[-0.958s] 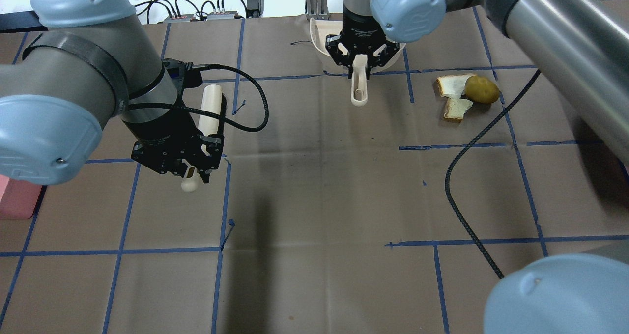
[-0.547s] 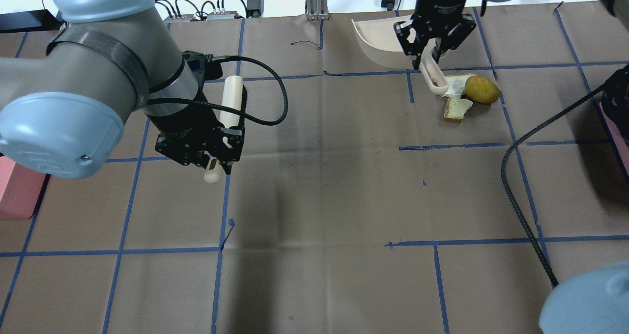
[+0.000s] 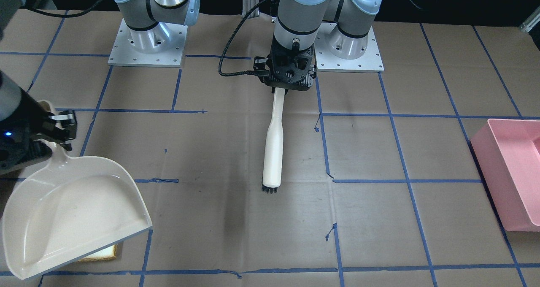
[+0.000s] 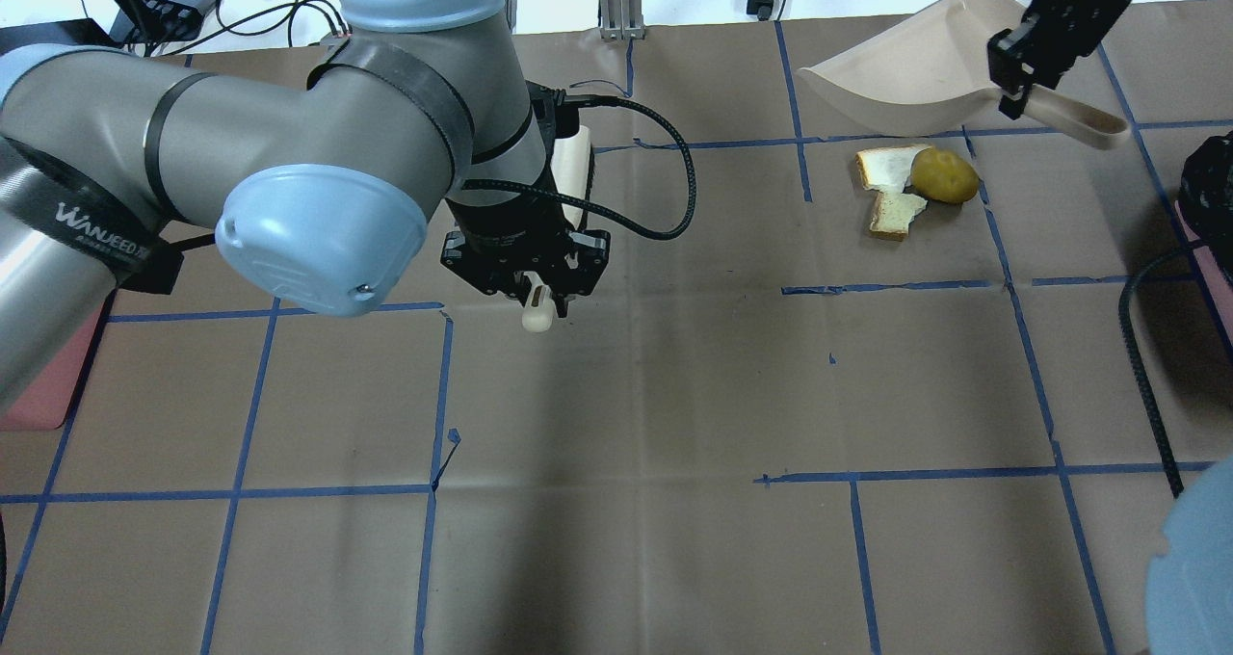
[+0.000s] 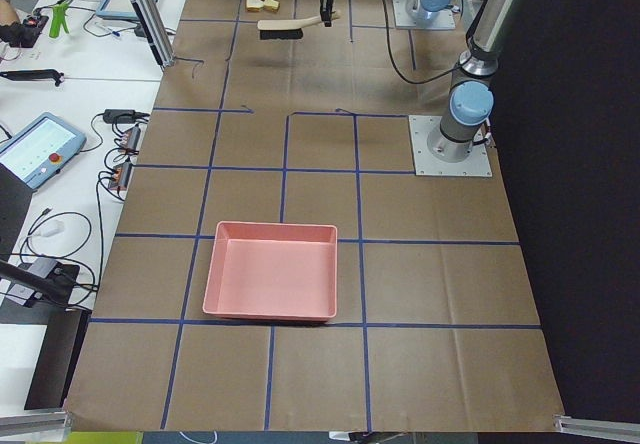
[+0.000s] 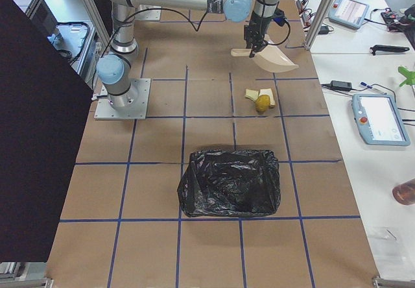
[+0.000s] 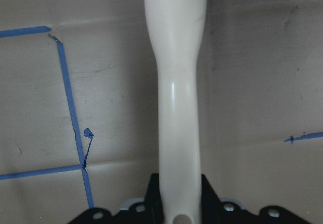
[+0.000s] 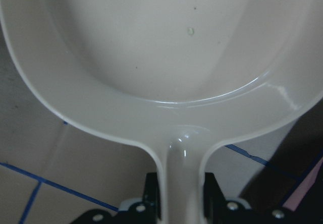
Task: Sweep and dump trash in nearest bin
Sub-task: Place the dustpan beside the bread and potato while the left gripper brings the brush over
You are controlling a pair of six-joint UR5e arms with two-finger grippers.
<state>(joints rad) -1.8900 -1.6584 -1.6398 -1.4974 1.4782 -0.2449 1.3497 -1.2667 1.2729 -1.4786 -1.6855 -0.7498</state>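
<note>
In the overhead view, a large pink rectangular plastic tub (image 4: 34, 395) is seen at the left edge, partly hidden by the left arm. Left of centre, the left gripper (image 4: 535, 294) is clamped on the handle of a cream plastic brush with black bristles (image 4: 576, 169); the handle end pokes out toward the bottom of the frame and the bristled head is pointed toward the top. In the upper right, on the brown paper-covered table (image 4: 636, 501), the trash is found: a roundish yellow potato-like lump (image 4: 944, 175) touching two torn white bread slices with tan crust (image 4: 891, 166), which lie just to its left. Above them in the frame, a cream plastic dustpan (image 4: 905, 77) is held tilted, its handle pinched between the fingers of the right gripper (image 4: 1013, 96). At the right edge, a pink container sliver, the bin (image 4: 1223, 294), is shown under a crumpled black plastic bag (image 4: 1214, 178), near the trash.
</note>
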